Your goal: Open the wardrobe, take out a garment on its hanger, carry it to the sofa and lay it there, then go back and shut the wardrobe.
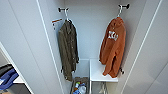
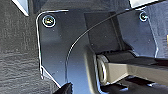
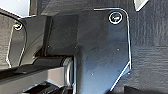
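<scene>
The wardrobe [image 1: 92, 30] stands open straight ahead, its white interior in full view. Its left door [image 1: 25, 45] and right door [image 1: 150, 50] are swung outward. Inside on the right hangs the garment [image 1: 113, 47], a rust-orange hooded sweatshirt with white lettering on the chest. The white hook of its hanger [image 1: 120, 10] is caught over a dark peg near the top. The sweatshirt's lower edge drapes over a white shelf [image 1: 98, 72].
A dark olive jacket [image 1: 68, 50] hangs on the wardrobe's left side from its own peg. A bin [image 1: 79, 87] with bottles sits on the wardrobe floor. Blue cloth [image 1: 7, 77] lies on a surface at far left. Dark flooring [image 2: 17, 62] lies beneath both wrists.
</scene>
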